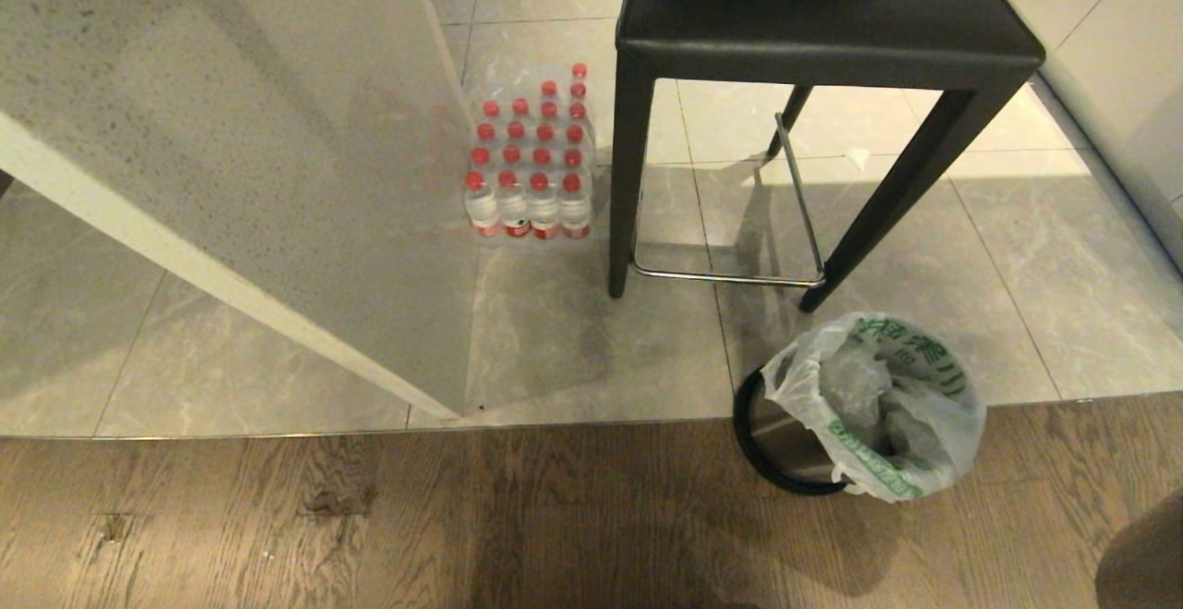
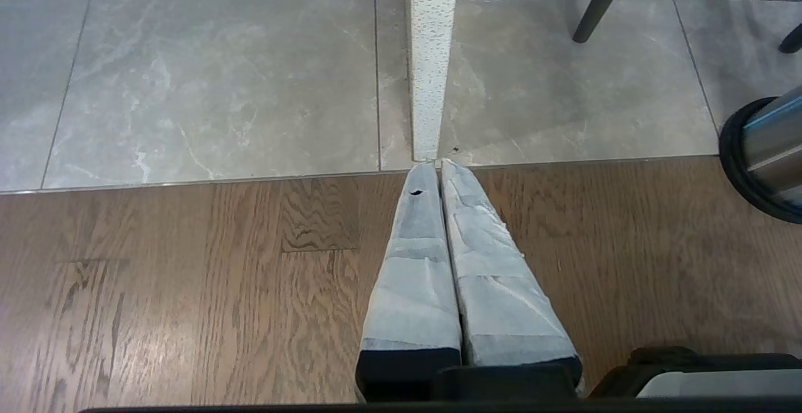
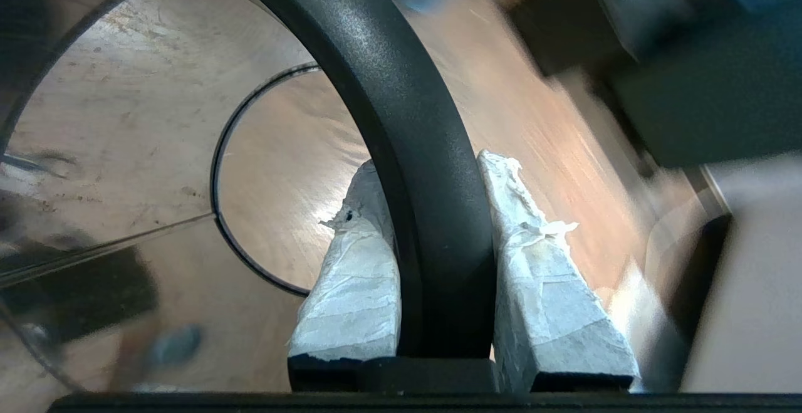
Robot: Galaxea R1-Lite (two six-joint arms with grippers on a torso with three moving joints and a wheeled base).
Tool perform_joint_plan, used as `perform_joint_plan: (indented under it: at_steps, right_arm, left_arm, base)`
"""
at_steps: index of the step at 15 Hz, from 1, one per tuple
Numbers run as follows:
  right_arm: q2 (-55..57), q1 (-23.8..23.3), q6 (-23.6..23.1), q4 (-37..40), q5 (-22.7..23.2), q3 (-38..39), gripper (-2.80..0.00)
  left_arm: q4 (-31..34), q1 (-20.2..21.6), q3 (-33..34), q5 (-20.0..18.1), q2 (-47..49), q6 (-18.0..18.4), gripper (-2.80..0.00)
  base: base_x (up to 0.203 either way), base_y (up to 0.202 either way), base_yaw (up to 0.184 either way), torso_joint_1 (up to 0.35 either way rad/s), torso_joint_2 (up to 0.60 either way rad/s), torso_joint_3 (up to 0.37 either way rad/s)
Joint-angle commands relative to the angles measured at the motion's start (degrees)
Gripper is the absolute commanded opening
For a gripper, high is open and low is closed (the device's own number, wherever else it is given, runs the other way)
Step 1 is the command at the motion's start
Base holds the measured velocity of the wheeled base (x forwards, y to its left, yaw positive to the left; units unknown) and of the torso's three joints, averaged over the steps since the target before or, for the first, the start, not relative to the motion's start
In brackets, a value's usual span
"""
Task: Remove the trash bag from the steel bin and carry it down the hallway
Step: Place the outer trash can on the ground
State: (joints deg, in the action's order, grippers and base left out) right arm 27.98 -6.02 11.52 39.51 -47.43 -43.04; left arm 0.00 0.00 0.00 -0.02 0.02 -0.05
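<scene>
- Your left tool (image 2: 438, 165) hangs over the brown wood-plank floor (image 2: 188, 287). Its two taped grey fingers are pressed flat together, clenched on nothing.
- Just past that tool's tips, the thin edge of the pale speckled stone counter (image 2: 432, 56) meets the seam where the wood gives way to grey marble-look floor tiles (image 2: 219, 68).
- Beyond the counter edge from the left tool, a shrink-wrapped pack of clear water bottles with red caps (image 1: 531, 161) stands on the tiles, just beside the counter's face.
- Further toward your right side stands a tall black stool with a square padded seat and a chrome footrest (image 1: 813, 8), well apart from the left tool.
- The small shiny stainless-steel bin (image 1: 786, 447) sits on the wood floor at the tile seam, near the stool's front leg; the left wrist camera catches its black base (image 2: 739, 168) off to that tool's right.
- The thin translucent white trash bag with green printing (image 1: 878, 396) is in the bin in the head view, its mouth draped over the rim and crumpled contents inside.
- Your right tool (image 3: 432, 168) straddles a thick black rim ring (image 3: 388, 87) of a polished steel cylinder. One taped finger (image 3: 351, 275) is inside the steel wall and the other outside, both against the ring, so it is grasping that ring.
- The head view does not show the right tool at the bin.
</scene>
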Motion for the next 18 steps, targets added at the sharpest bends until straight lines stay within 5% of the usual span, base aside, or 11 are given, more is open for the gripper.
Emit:
perform_joint_plan:
  at_steps: [1, 4, 7, 13, 18]
  right_arm:
    - [11.51, -3.22, 8.94, 0.78, -3.68, -0.43, -2.8]
    - [24.94, -7.53, 23.22, 0.91, -7.55, -1.42, -2.8]
    - [36.55, -14.11, 31.03, 0.33, -8.87, -3.88, -2.8]
    - [56.94, -24.96, 32.74, -11.72, -8.6, -8.55, -2.8]
    - [76.36, -26.88, 32.75, -26.73, -6.39, -16.26, -2.8]
  left_arm:
    - [0.0, 0.0, 0.0, 0.02, -0.02, -0.04, -2.8]
    - [0.0, 0.0, 0.0, 0.02, -0.02, -0.04, -2.8]
    - [0.0, 0.0, 0.0, 0.02, -0.02, -0.04, -2.8]
    - [0.0, 0.0, 0.0, 0.05, -0.02, -0.04, -2.8]
    - [0.0, 0.0, 0.0, 0.02, -0.02, -0.04, -2.8]
  base:
    - [0.0, 0.0, 0.0, 0.0, 0.0, 0.0]
    - [0.0, 0.0, 0.0, 0.0, 0.0, 0.0]
    - [0.0, 0.0, 0.0, 0.0, 0.0, 0.0]
    - [0.0, 0.0, 0.0, 0.0, 0.0, 0.0]
    - [0.0, 0.0, 0.0, 0.0, 0.0, 0.0]
